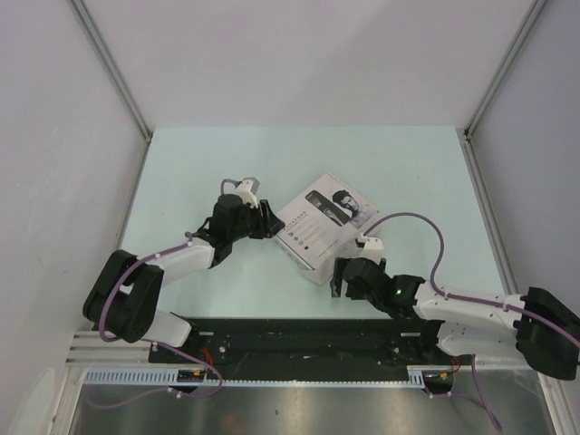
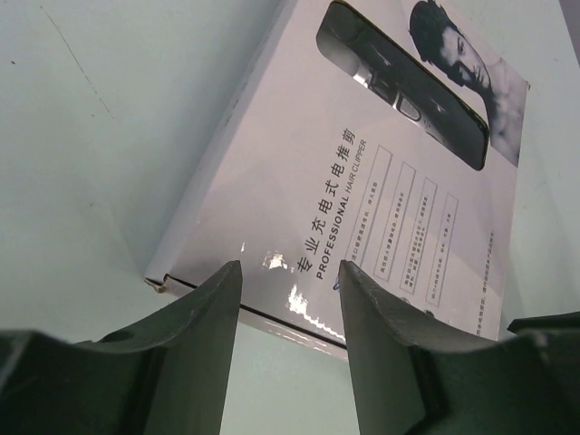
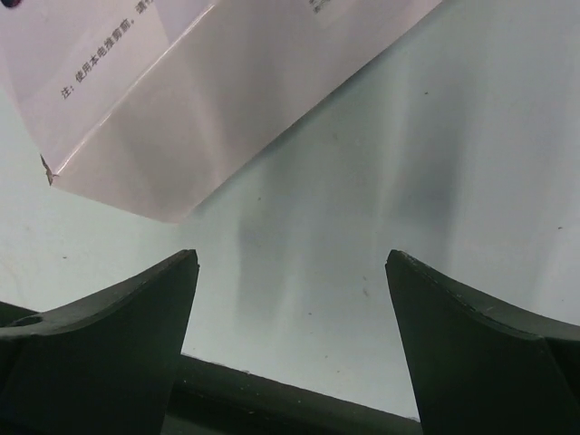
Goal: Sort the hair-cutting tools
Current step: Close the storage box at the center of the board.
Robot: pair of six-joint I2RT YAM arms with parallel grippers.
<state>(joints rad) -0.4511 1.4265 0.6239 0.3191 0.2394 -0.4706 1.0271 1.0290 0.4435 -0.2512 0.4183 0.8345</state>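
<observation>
The hair-cutting tools are out of view; only a printed picture of a clipper shows on the lid of the closed flat white box [image 1: 322, 227] lying mid-table. My left gripper [image 1: 268, 221] is at the box's left edge. In the left wrist view the left gripper [image 2: 290, 265] stands partly open, its tips just over the box [image 2: 362, 163] edge, gripping nothing. My right gripper [image 1: 337, 277] hovers by the box's near corner. In the right wrist view the right gripper [image 3: 290, 256] is wide open over bare table, the box corner [image 3: 181, 100] ahead of it.
The pale green table [image 1: 408, 172] is walled by white panels on three sides. A black rail [image 1: 299, 340] carrying the arm bases runs along the near edge. The right arm's purple cable [image 1: 435, 245] loops above the table to the right of the box.
</observation>
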